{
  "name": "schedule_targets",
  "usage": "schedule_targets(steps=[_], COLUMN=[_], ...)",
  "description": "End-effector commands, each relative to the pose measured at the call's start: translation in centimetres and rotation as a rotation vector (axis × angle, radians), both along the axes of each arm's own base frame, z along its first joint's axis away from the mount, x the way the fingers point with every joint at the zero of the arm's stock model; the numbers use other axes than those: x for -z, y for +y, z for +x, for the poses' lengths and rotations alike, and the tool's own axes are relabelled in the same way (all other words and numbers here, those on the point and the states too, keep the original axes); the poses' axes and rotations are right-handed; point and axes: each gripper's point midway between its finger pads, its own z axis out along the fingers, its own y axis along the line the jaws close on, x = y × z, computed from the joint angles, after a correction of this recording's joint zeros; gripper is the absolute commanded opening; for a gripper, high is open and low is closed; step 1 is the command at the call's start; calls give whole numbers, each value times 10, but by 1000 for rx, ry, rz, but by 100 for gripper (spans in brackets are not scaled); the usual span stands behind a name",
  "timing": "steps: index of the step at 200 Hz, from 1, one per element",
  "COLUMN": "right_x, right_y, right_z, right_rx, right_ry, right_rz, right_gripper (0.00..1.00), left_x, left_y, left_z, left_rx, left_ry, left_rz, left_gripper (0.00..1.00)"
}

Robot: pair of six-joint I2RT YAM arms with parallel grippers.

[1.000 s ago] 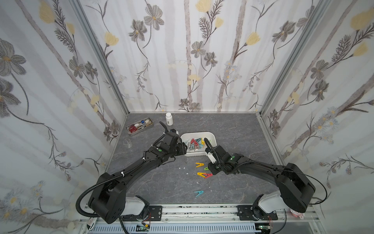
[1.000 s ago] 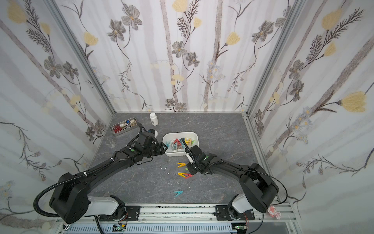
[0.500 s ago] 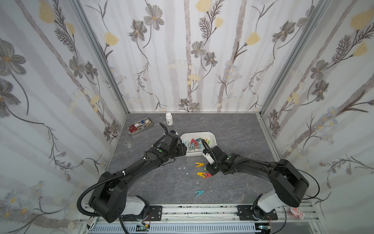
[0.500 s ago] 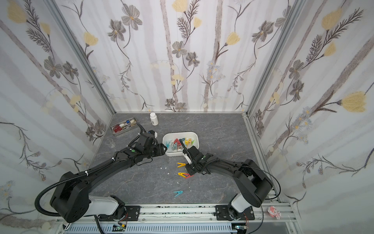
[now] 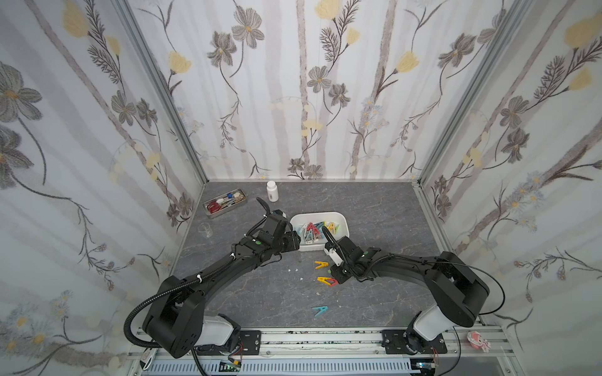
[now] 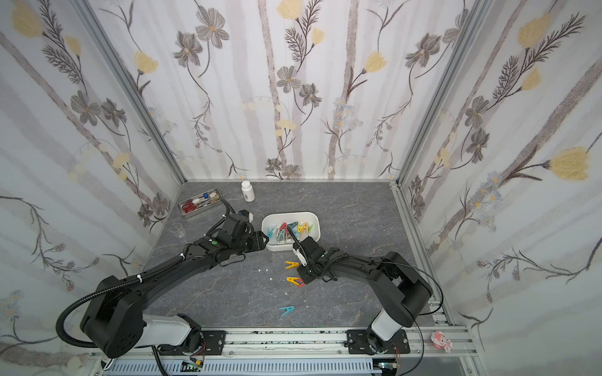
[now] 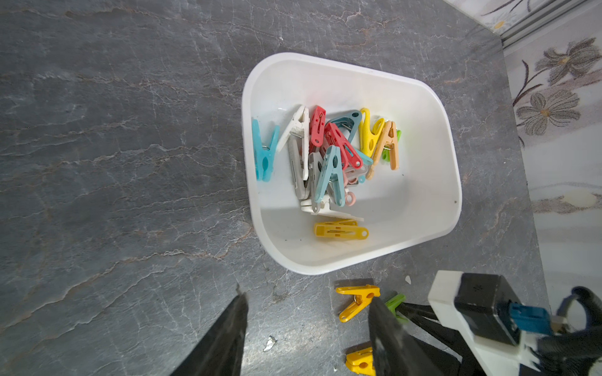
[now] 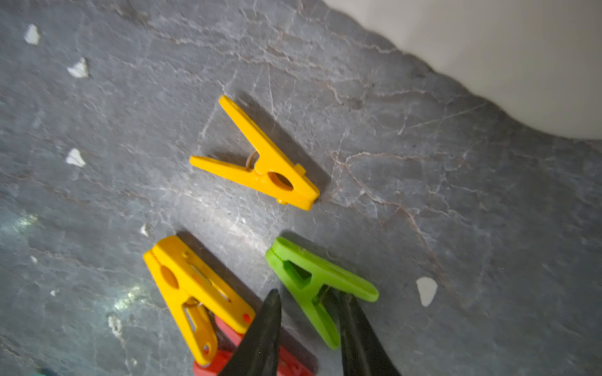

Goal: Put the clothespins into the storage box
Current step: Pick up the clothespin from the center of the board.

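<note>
Only the wrist views show the green clothespin (image 8: 309, 276) — in both top views the right arm (image 5: 407, 263) hides it. It lies on the tabletop (image 8: 423, 195) just outside the box (image 7: 426, 169), one leg between the right gripper's (image 8: 308, 294) narrowly parted fingers (image 8: 260, 335), not yet pinched. Beside the box — which holds a heap of clothespins (image 7: 329, 153) — the left gripper (image 7: 308, 297) hangs wide and empty.

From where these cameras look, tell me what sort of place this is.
Probably a staged robot test booth: floral-papered wall panels in silver aluminium framing enclose a grey stone-look tabletop, and two black robot arms are mounted on a silver metal rail.
</note>
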Motion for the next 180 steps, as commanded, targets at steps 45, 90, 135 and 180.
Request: schedule_targets(steps=[45, 90, 135, 180], right_x=[7, -1, -22, -51], right_y=[-1, 2, 7, 20], right_z=[-8, -8, -9, -8], right_rx=[4, 0, 3, 5], right_ry=[43, 33, 17, 18], right_rz=[1, 17, 79, 196], right_gripper=[18, 6, 0, 0], left_x=[-3, -2, -3, -6], left_y=[3, 4, 6, 8], left_z=[3, 3, 3, 3], left_rx=[-15, -19, -31, -31], left_ry=[-20, -19, -26, -32], left_rz=[5, 6, 6, 10], left_gripper=[59, 59, 59, 59])
